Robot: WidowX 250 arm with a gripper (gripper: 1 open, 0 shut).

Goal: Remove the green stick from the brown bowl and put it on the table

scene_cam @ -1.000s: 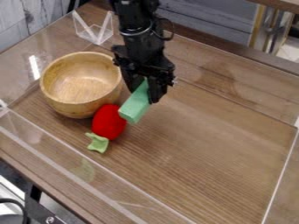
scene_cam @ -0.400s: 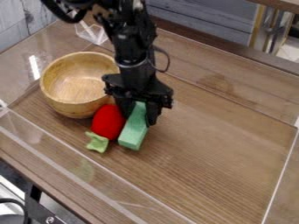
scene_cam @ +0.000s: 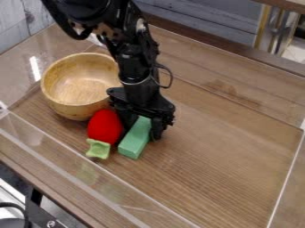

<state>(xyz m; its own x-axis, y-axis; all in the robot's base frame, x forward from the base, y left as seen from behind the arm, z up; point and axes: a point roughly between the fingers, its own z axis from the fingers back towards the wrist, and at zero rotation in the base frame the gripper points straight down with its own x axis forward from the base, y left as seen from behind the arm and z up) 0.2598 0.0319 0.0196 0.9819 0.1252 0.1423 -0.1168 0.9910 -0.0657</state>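
The stick, a flat mint-green block, is outside the bowl and down at the counter, its long side running from near the end effector toward the lower edge of the view and slightly to the left. The end effector is black and comes down from the top of the view on a dark arm; its fingers stand apart, spread to either side of the far end of the stick, and partly cover that end. The near end of the stick shows plainly, with a matte, plain face. Whether a finger still brushes the stick is too dark to tell. The bowl, round and light tan with a thick rim, sits on the counter to the left of the end effector in the view, and its right side is partly hidden by the dark parts. The ball, bright red, is between the bowl and the stick, close against the left side of the stick; I cannot tell whether the two touch. The scrap, small, pale green and irregular, lies just below the ball in the view, to the left of the near end of the stick. The wood grain of the counter runs on to the right of the stick, and some dark hardware shows past the counter's edge at the lower left
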